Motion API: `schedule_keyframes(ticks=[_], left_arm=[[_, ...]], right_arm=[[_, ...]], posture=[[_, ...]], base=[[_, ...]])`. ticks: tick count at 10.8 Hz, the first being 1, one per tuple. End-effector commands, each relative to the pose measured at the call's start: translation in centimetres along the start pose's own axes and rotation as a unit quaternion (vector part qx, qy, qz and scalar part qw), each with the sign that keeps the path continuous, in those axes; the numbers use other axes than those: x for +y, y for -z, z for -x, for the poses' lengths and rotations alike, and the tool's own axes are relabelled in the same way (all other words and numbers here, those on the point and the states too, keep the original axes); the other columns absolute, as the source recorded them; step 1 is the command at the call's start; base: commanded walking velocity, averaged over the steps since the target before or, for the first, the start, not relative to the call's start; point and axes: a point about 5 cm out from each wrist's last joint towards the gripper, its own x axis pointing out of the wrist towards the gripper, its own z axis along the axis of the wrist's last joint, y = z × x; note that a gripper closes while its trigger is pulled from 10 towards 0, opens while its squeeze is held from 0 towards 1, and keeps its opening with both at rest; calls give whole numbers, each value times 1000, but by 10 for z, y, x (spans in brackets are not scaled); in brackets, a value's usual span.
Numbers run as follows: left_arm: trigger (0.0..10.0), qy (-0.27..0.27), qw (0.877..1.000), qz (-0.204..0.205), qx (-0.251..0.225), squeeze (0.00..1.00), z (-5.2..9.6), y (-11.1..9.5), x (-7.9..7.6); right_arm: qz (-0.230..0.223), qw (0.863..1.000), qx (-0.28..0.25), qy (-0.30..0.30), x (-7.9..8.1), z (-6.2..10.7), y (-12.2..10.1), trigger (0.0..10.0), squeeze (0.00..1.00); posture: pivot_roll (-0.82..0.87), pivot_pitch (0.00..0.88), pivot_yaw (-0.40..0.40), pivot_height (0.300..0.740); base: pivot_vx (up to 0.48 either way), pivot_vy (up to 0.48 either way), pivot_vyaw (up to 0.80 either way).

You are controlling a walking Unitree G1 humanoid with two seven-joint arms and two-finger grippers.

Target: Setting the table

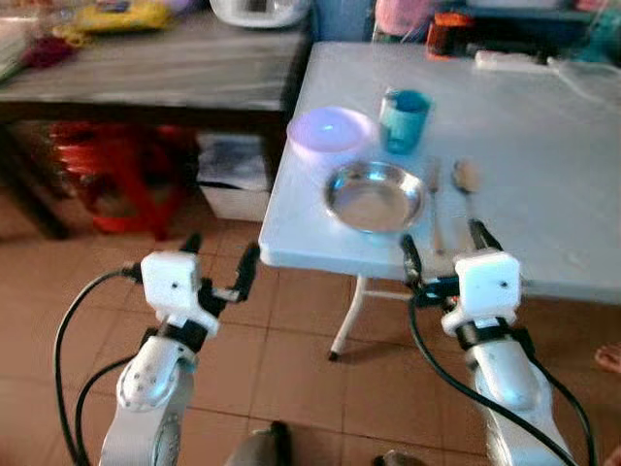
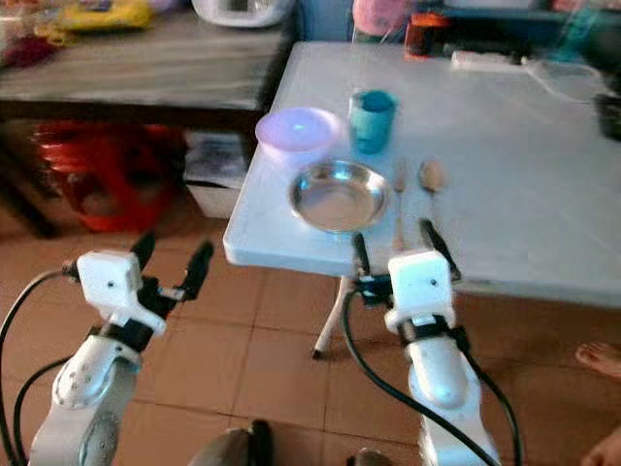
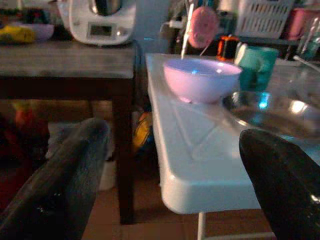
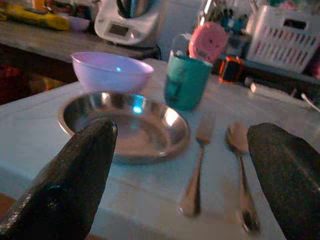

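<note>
Beside the table's (image 1: 320,254) corner and at its near edge, both grippers, left (image 1: 219,270) and right (image 1: 446,254), are hovering spread and empty; plate (image 1: 375,195), fork (image 1: 434,204), spoon (image 1: 467,184) sitting set, so retreating without clipping the edge looks wise.

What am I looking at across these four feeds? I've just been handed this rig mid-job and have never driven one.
You are driving a humanoid robot with two silver arms. The two wide pictures come from its head camera, looking down; the other two come from cameras on its wrists, looking out between each gripper's black fingers. The left gripper hangs over the floor beside the white table; the right gripper sits at the table's near edge. Both are open and hold nothing. On the table lie a steel plate, a lilac bowl behind it, a teal cup, then a fork and a spoon to the plate's right. Farther back stands a wooden side table with clutter.
</note>
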Motion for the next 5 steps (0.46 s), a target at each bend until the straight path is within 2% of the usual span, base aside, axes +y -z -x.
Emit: schedule_keyframes(ticks=[1,2,5], left_arm=[[10000,0,1000,1,7,0,5,2,1],[10000,8,1000,4,8,0,5,3,-1],[10000,22,1000,-1,3,0,5,1,-4]], right_arm=[[-4,1000,-5,0,0,0,-2,10000,0],[-4,1000,-5,-1,0,0,-2,10000,0],[-5,1000,-8,-6,1,-1,-2,10000,0]], posture=[[-95,186,56,740],[-94,183,56,740],[-90,179,56,740]], base=[[0,0,-800],[0,0,-450],[0,0,0]])
